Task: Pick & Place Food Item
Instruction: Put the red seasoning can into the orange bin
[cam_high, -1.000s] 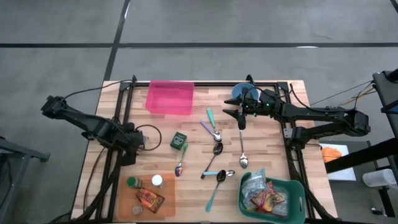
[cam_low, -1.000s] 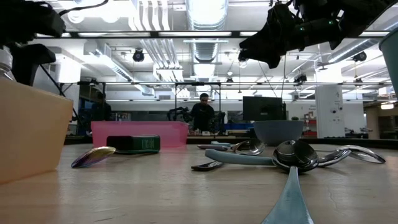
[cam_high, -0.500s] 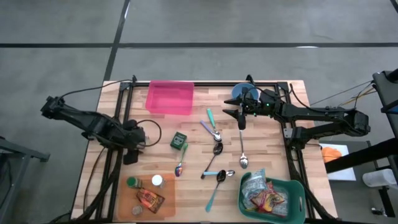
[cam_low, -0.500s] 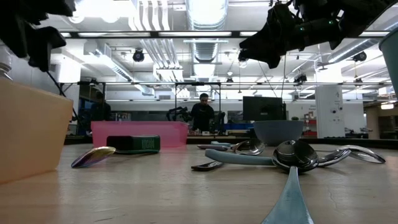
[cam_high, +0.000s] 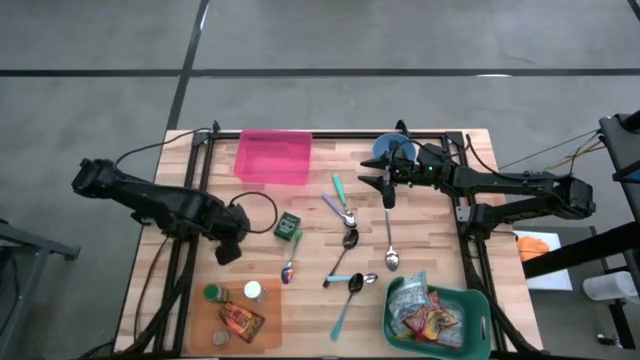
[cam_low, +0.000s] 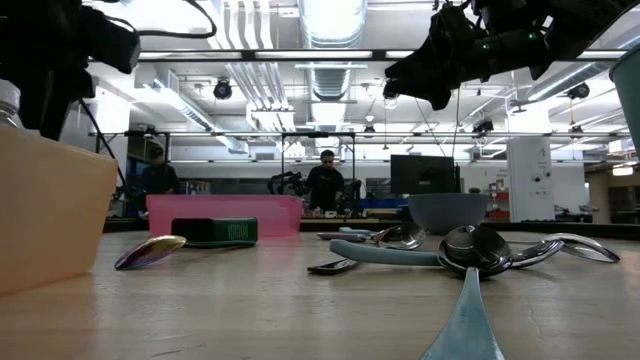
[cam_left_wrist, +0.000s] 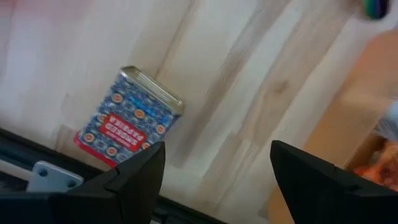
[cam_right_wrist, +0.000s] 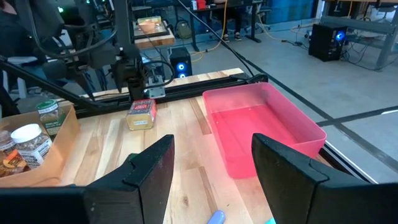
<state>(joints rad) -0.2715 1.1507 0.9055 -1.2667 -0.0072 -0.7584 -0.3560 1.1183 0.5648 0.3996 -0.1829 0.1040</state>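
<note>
Pale plank worktop (cam_high: 430, 235), spoons scattered mid-field. Left gripper (cam_left_wrist: 214, 165) hangs with jaws wide and empty, near the small blue-and-red patterned food tin (cam_left_wrist: 129, 117) — approach step. Next: centre over the tin, descend, close. Right gripper (cam_right_wrist: 211, 165), jaws apart and empty, waits by the blue bowl.

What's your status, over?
Left gripper open, empty, near tin. Tin on table, ungripped. Right gripper open, empty, above spoons. Nothing blocking tin.
</note>
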